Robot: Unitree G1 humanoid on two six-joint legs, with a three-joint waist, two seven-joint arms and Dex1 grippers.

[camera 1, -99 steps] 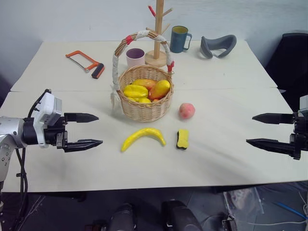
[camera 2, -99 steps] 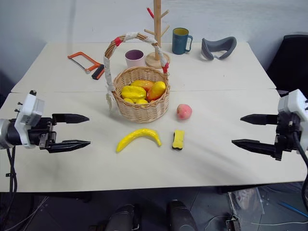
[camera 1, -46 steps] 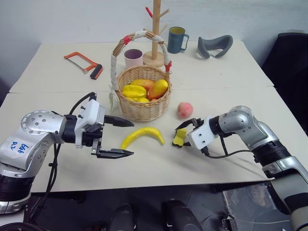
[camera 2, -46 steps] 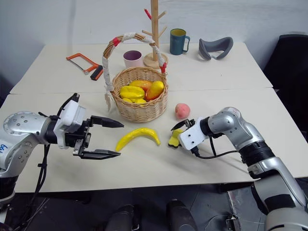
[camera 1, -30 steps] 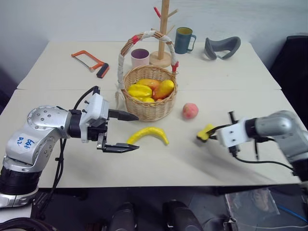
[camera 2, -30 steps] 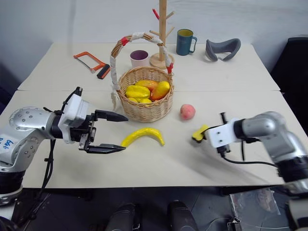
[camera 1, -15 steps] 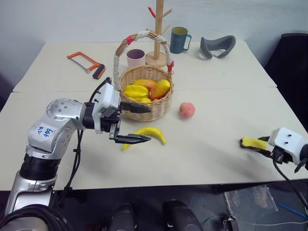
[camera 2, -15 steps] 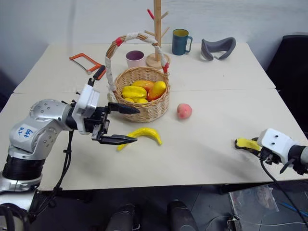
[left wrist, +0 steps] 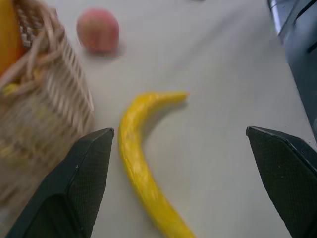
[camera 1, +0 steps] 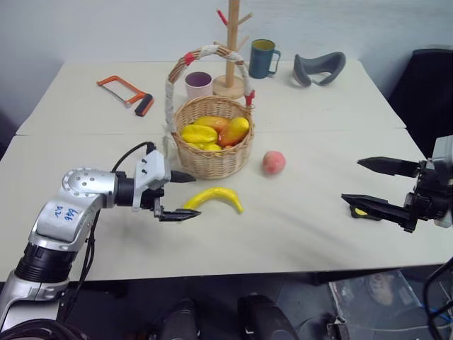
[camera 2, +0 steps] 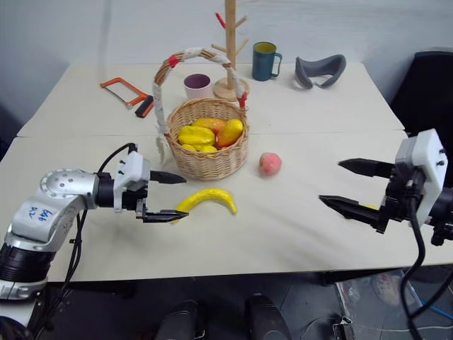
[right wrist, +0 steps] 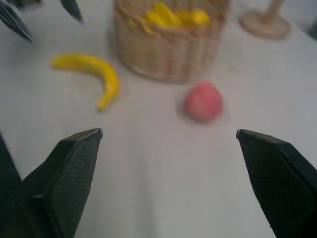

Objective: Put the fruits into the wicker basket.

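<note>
On the pale table [camera 1: 297,234], the banana [camera 1: 214,197] lies at three o'clock of the wide-open, empty left gripper [camera 1: 182,195]; the right gripper [camera 1: 364,183], equally spread, holds nothing.

Peach [right wrist: 203,101] on the table [right wrist: 148,188], banana [right wrist: 94,75] well apart, wicker basket [right wrist: 168,49] behind (yellow fruits [right wrist: 168,16] inside), two black fingers [right wrist: 69,168] spread wide

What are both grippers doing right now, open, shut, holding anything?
Left gripper: open, empty, at the banana's end.
Right gripper: open, empty, above the sponge.
</note>
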